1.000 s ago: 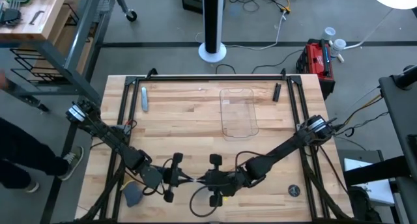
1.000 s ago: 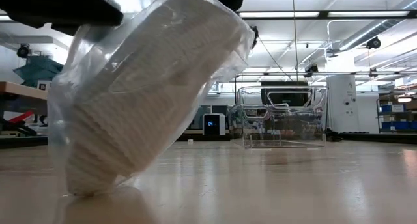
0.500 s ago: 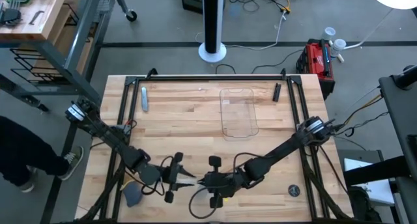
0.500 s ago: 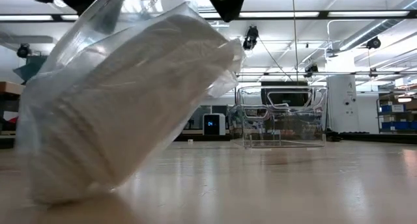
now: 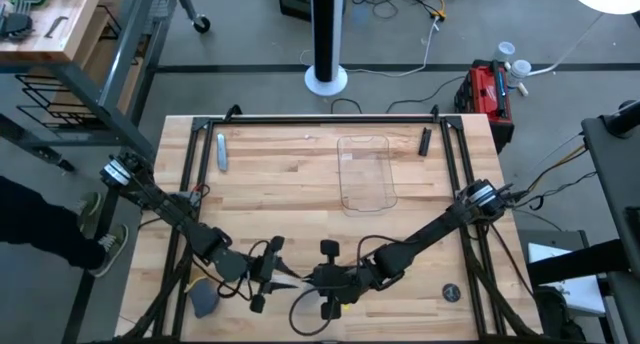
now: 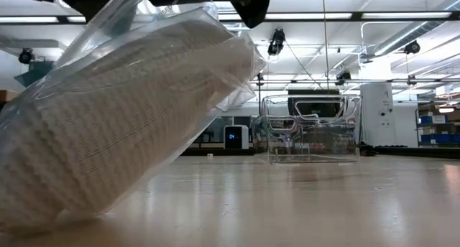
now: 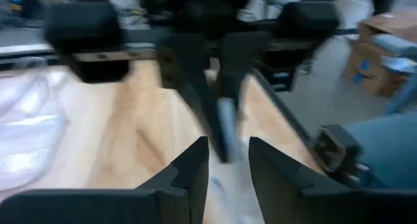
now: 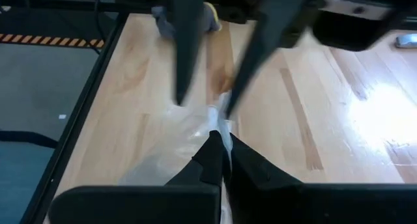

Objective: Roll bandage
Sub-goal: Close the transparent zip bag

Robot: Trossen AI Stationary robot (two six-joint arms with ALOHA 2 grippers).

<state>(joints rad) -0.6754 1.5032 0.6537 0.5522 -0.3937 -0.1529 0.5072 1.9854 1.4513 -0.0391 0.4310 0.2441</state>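
The bandage (image 6: 122, 132) is a whitish ribbed roll sealed in a clear plastic wrapper (image 6: 241, 75). It leans steeply, with its lower end (image 6: 43, 207) on the table close to the near edge. My right gripper (image 8: 217, 155) is shut on the wrapper (image 8: 189, 136). Facing it from the table's left, my left gripper (image 5: 287, 275) is open. Its two fingers (image 8: 186, 61) stand either side of the wrapper's pointed tip (image 8: 218, 113). In the high view both grippers cover the package. My right gripper pinches a thin bunched edge of the clear wrapper (image 8: 220, 134) between its two fingers, coming in low from the table's right. The wrapped roll hangs tilted from that edge, its lower end on the wood. My left gripper: I cannot tell whether a finger touches the wrapper's tip.
A clear rectangular tray (image 5: 367, 172) stands at the far middle of the table. A grey strip (image 5: 221, 150) lies at the far left and a small black piece (image 5: 425, 141) at the far right. A blue-grey scrap (image 5: 203, 300) and a round black disc (image 5: 452, 292) lie near the front edge.
The wrapped bandage has tipped over further, from steeply upright toward lying. Its lower end has slid along the table toward the left and the near edge, while its upper wrapper edge has stayed in my right gripper.
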